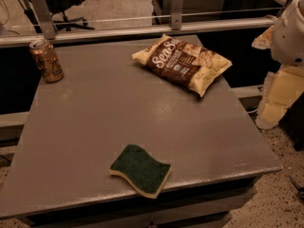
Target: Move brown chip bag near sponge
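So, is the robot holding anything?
Nothing is held. The brown chip bag lies free on the table. The gripper is open and in view at right.

1. We note a grey table [95,127] filling most of the view under dim, warm light.
2. Behind it runs a metal railing [118,32] with upright posts.
3. Beyond stands a dark office chair [69,6] on pale floor [118,4].
4. At lower right we see speckled floor [280,203].

On the table [90,127], chip bag [183,63] lies back-right, sponge [140,169] front-centre; hand in view at right.
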Available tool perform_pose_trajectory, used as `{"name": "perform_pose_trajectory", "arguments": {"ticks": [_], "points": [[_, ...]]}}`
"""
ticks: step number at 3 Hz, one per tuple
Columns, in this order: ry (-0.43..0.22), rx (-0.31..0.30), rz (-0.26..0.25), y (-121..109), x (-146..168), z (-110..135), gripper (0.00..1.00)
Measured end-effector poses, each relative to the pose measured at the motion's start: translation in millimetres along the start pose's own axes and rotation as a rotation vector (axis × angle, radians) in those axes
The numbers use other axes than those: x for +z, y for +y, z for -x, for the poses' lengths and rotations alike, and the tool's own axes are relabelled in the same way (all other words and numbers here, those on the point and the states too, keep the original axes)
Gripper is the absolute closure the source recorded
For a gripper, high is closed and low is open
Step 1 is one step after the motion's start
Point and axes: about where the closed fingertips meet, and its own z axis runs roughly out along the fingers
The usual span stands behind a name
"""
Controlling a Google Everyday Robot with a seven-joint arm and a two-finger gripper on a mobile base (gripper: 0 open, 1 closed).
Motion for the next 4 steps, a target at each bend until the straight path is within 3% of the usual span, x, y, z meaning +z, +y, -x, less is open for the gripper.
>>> {"name": "perform_pose_trajectory", "arguments": {"ticks": [1,2,4], "points": [[0.0,0.0,0.0,0,0,0,0.0],[-0.054,0.002,-0.026,-21,21,11,0.0],[-0.325,0.014,-0.122,-131,115,81,0.0]]}}
